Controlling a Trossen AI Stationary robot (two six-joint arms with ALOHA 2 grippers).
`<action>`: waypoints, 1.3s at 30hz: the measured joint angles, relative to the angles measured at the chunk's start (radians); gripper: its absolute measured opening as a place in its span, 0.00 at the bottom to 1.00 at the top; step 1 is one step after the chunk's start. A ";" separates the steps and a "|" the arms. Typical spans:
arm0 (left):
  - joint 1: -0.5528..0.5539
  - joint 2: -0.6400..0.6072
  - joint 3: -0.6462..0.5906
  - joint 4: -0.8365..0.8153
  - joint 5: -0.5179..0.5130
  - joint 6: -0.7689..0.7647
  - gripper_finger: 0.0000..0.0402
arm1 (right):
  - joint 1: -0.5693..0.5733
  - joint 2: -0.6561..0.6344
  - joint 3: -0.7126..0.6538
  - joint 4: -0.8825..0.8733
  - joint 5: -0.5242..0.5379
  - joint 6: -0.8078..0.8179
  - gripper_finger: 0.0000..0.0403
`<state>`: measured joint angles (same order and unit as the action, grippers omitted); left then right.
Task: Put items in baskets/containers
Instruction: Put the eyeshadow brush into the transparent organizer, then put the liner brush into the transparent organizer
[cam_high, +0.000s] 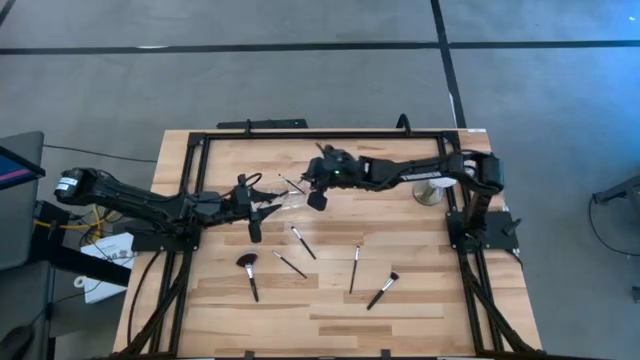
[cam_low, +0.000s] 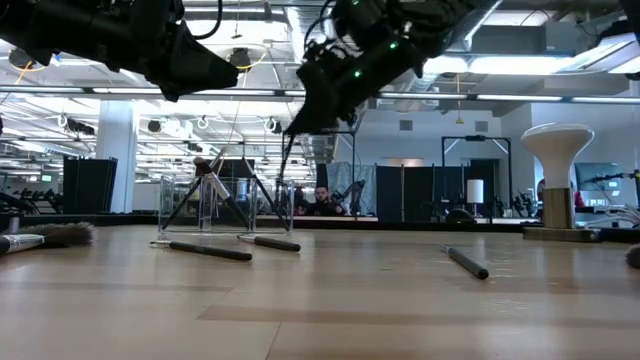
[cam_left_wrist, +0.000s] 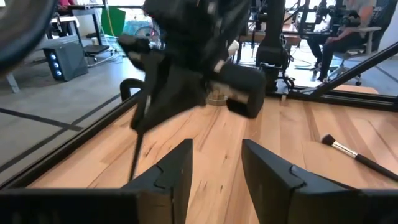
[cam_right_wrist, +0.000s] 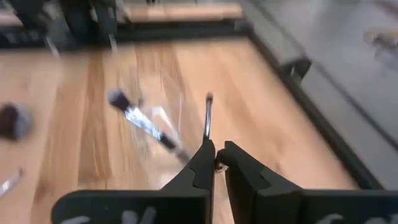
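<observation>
My right gripper (cam_high: 318, 188) hangs above the table's far middle, shut on a slim dark makeup brush (cam_low: 290, 155). The clear plastic container (cam_low: 225, 205) stands on the table just below and beside it, with brushes (cam_right_wrist: 143, 121) leaning inside. My left gripper (cam_left_wrist: 214, 168) is open, close to the container's left side (cam_high: 262, 207), and faces the right gripper. Several more brushes lie flat on the wood: a fluffy-headed one (cam_high: 248, 272) and slim ones (cam_high: 303, 242), (cam_high: 289, 264), (cam_high: 355, 268), (cam_high: 382, 290). My right gripper pinches the slim brush by one end (cam_right_wrist: 209, 140) between its two fingers. The brush runs on past the fingertips and points down, a little slanted. It is lifted clear of the table, its free end (cam_low: 286, 190) hanging by the container.
A white flared cup shape on a stand (cam_high: 432, 186) sits at the table's far right, by the right arm's base. A black frame (cam_high: 300, 134) edges the table. Open wood lies along the near edge. People and equipment show in the room beyond.
</observation>
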<state>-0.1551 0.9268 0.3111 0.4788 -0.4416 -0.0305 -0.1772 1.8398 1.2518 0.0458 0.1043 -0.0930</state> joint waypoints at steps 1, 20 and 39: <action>0.000 0.000 0.000 -0.001 0.000 0.000 0.33 | 0.000 0.015 0.019 -0.040 0.000 0.012 0.04; 0.000 0.000 0.000 -0.005 0.000 -0.001 0.33 | 0.005 0.118 0.153 -0.222 0.001 -0.020 0.16; -0.017 0.165 -0.017 -0.077 0.412 0.022 0.33 | 0.086 -0.009 0.152 -0.287 0.084 -0.047 0.20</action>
<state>-0.1723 1.0915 0.2936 0.4015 -0.0291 -0.0085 -0.0915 1.8305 1.4036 -0.2408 0.1886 -0.1402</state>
